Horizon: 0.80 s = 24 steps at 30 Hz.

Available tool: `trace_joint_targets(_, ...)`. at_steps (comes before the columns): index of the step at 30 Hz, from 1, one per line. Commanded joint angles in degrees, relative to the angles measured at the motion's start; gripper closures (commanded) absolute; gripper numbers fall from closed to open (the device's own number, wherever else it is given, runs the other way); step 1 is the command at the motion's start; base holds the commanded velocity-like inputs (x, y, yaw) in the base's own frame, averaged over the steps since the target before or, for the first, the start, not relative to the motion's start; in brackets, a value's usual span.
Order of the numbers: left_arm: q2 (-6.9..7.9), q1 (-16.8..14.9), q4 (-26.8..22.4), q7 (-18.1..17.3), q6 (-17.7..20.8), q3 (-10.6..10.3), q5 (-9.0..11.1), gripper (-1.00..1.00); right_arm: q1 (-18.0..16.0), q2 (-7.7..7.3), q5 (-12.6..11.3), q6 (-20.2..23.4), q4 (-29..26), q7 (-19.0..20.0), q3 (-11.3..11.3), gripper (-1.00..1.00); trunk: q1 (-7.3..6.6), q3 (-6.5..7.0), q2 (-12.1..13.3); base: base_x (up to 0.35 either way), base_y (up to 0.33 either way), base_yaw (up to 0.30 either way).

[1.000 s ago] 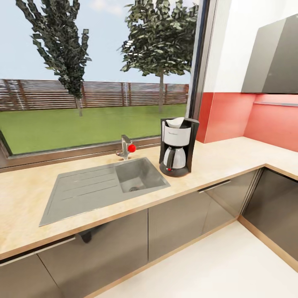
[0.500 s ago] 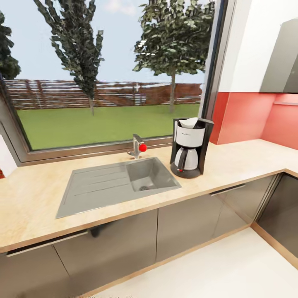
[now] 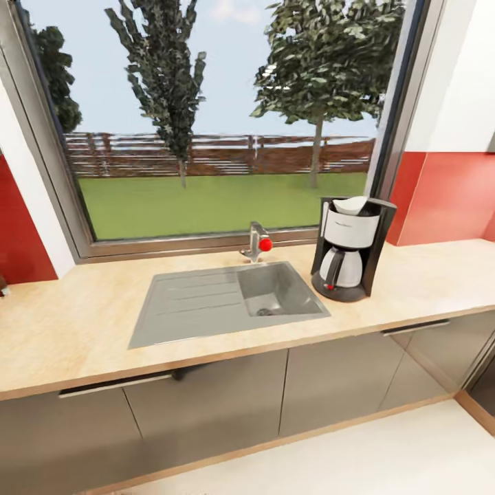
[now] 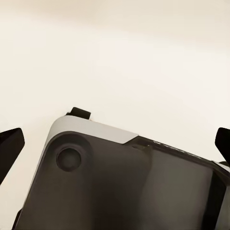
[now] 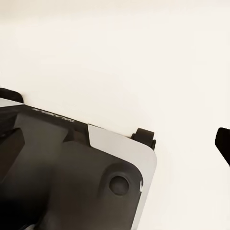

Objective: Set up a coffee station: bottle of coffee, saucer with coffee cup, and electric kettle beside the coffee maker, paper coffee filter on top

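The long light wood-grain desk (image 3: 82,323) runs along the wall under a wide window, above grey cabinet fronts (image 3: 206,405). A rectangular steel sink (image 3: 227,302) with a ribbed drainboard is set into the desk near its middle. A steel tap with a red knob (image 3: 258,243) stands at the sink's back edge, close to the window sill.

The black-framed drip coffee maker with a white front panel and white carafe (image 3: 350,249) stands upright on the desk, just beside the sink's right edge, toward the back edge of the desk. The small white paper coffee filter (image 3: 350,204) sits in the top of the coffee maker.

Left claw (image 4: 115,148): 2 dark fingertips (image 4: 9,146) sit far apart at opposite borders of the left wrist view, spread wide and holding nothing. Below it lies a grey and black part of the robot's body (image 4: 124,187) over pale floor.

Right claw: 2 dark fingertips are visible in the right wrist view; the claw is spread wide.
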Motion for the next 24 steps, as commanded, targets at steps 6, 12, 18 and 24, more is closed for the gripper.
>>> trace_joint_targets(6,-0.02,0.03,-0.10,0.01,-0.04,0.05,0.58,-1.00,-0.10,0.01,-0.61,-0.17,0.19,0.30,0.48,-1.00,0.01,-0.17,-0.05,0.000,0.000,0.267)
trace_joint_targets(12,-0.02,0.03,-0.10,0.01,-0.04,0.08,0.58,-1.00,-0.10,0.01,-0.61,-0.17,0.19,0.33,0.48,-1.00,0.01,-0.26,-0.05,0.000,0.000,0.267)
trace_joint_targets(18,-0.02,0.03,-0.10,0.01,-0.04,0.08,0.58,-1.00,-0.10,0.16,-0.61,-0.17,0.19,0.34,0.47,-1.00,0.01,-0.37,-0.05,0.000,0.000,0.267)
trace_joint_targets(24,-0.02,0.03,-0.10,0.01,-0.04,0.08,0.58,-1.00,-0.10,0.18,-0.61,-0.17,0.19,0.34,0.48,-1.00,0.01,-0.47,-0.05,0.000,0.000,0.267)
